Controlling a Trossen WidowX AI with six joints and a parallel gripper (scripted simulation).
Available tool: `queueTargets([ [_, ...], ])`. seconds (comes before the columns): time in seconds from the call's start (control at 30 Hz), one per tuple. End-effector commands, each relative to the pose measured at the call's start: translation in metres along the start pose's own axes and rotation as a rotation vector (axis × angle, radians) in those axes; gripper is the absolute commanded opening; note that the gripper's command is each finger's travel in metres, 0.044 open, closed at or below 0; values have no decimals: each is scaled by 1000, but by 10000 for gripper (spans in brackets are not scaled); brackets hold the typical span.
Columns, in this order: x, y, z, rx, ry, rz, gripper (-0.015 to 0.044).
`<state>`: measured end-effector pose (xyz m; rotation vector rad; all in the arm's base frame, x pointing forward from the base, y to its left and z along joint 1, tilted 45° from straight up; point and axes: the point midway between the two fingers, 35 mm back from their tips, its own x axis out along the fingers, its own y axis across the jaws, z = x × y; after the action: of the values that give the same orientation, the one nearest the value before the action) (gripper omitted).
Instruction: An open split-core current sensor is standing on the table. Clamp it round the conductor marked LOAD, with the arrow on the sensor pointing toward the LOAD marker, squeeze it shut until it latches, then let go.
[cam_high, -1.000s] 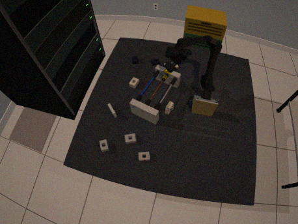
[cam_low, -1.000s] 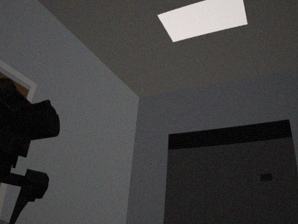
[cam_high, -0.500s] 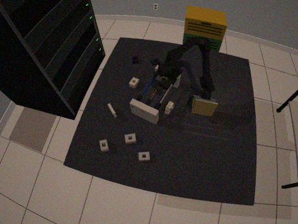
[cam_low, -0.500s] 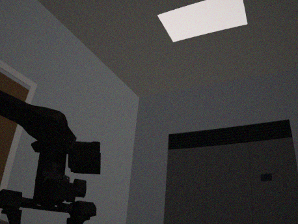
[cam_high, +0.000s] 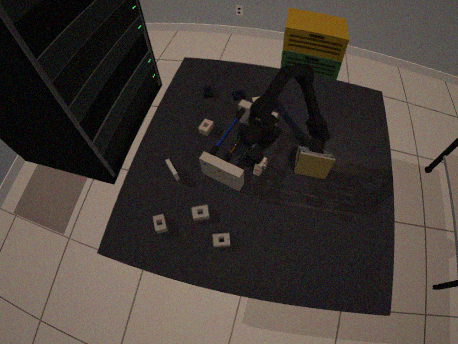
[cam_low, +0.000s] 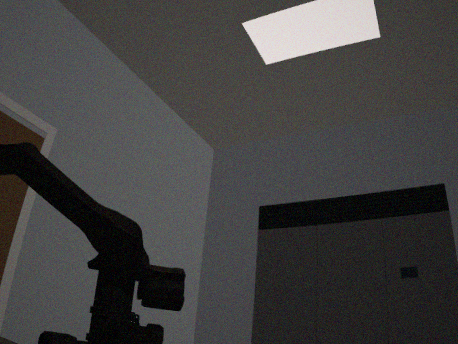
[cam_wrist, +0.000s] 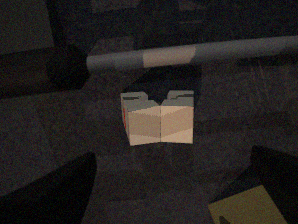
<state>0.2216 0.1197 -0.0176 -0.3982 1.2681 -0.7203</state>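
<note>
The open split-core sensor (cam_high: 260, 166) (cam_wrist: 160, 125) stands beside the conductor frame's near block, its pale halves spread in a V with the gap facing the grey conductor (cam_wrist: 215, 52). A bit of red shows on its left side in the wrist view; its arrow cannot be read. My gripper (cam_wrist: 174, 157) is open and empty, above and short of the sensor, which appears between and beyond the fingertips. In the top view the arm hides much of the frame and the LOAD marker. Part of the orange conductor (cam_high: 233, 148) shows beside the blue one (cam_high: 227, 133).
The frame's near white block (cam_high: 221, 171) (cam_wrist: 22, 26) stands left of the sensor. A yellow box (cam_high: 314, 164) (cam_wrist: 248, 207) is to the right. Closed square cores (cam_high: 200, 212) (cam_high: 159, 223) (cam_high: 221, 240) (cam_high: 205, 127) and a thin white piece (cam_high: 172, 169) lie around. A rack (cam_high: 75, 75) stands left.
</note>
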Motion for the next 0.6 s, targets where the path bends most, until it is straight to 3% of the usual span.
queueTargets([
  [0.0,8,0,-2,-3,10,-7,440],
  [0.57,36,1,-2,-3,10,-8,440],
])
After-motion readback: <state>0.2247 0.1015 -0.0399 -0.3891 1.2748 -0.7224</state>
